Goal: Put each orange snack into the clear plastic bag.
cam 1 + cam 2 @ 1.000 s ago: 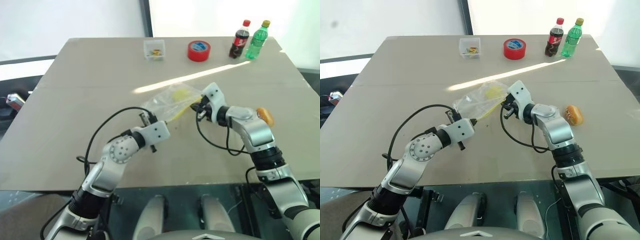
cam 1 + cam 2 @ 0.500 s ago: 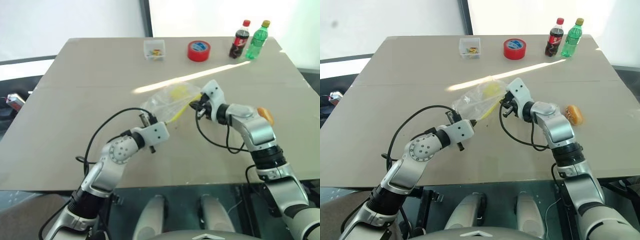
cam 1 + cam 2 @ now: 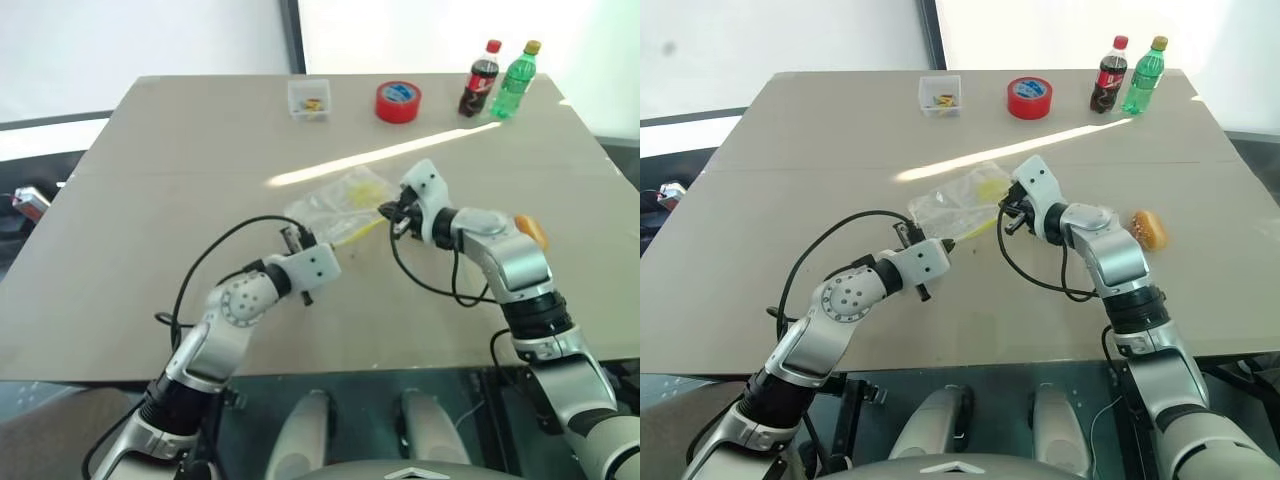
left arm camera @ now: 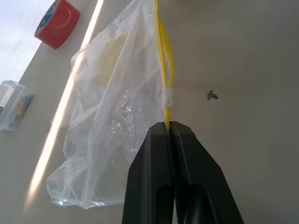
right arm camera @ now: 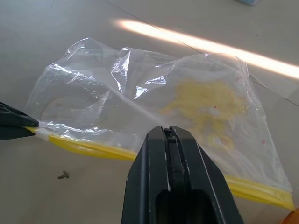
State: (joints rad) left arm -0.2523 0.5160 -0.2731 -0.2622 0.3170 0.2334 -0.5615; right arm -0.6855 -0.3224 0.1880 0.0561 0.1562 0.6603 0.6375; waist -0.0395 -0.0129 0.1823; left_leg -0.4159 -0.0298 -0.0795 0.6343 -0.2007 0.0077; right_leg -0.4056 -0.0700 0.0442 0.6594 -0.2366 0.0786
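The clear plastic bag (image 3: 335,203) lies crumpled in the middle of the table, its yellow seal strip (image 4: 163,60) running from my left gripper beneath my right one. My left gripper (image 3: 297,240) is shut on the strip's near end (image 4: 167,105). My right gripper (image 3: 392,213) is shut but empty, just above the bag. A pale yellow patch (image 5: 205,105) shows through the plastic; I cannot tell what it is. One orange snack (image 3: 1148,229) lies on the table just beyond my right forearm, outside the bag.
At the table's far edge stand a small clear box (image 3: 308,98), a red tape roll (image 3: 398,101), a cola bottle (image 3: 480,80) and a green bottle (image 3: 515,80). A tiny dark scrap (image 4: 212,95) lies beside the bag.
The bag has sagged a little flatter onto the table. Both grippers stay shut, almost in the same place.
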